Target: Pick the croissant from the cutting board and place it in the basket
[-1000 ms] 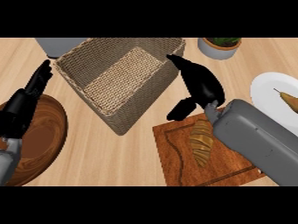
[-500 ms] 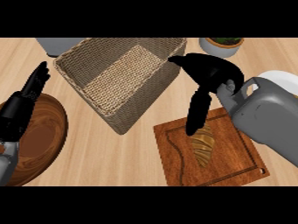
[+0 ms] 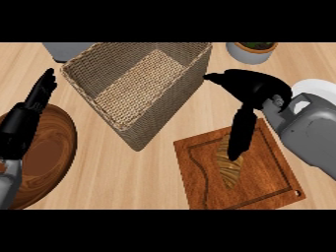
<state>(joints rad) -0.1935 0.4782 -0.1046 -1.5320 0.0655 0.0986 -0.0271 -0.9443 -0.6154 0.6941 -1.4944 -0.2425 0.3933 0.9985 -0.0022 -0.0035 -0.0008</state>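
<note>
Your right hand [image 3: 252, 98] hangs over the far edge of the cutting board [image 3: 272, 184], palm near the basket's right corner and its thumb [image 3: 239, 140] stretched straight down toward the board. The thumb tip ends over the upper part of the croissant [image 3: 229, 167], covering its far end; you cannot tell from this view whether the two touch. Nothing is curled round the pastry: the fingers are extended, jutting out to the left toward the basket, and the hand holds nothing.

The croissant lies on the cutting board, a little left of the board's middle, its length running from far to near, with the near tip clear of the thumb and pointing toward the board's lower edge. The grey right forearm [image 3: 319, 142] comes in from the lower right and passes to the right of the board.

Just left of the hand stands the woven basket [image 3: 112, 101], set cornerwise, its near corner close to the board's far left corner.

Beyond the right forearm a white plate [image 3: 329, 91] shows in part at the right edge, and a small pot [image 3: 252, 51] with a plant stands at the far side of the counter.

Your left hand [image 3: 28, 110] rests at the left, fingers straight and pointing away, over the rim of a round wooden board [image 3: 50, 152], well apart from the croissant.
</note>
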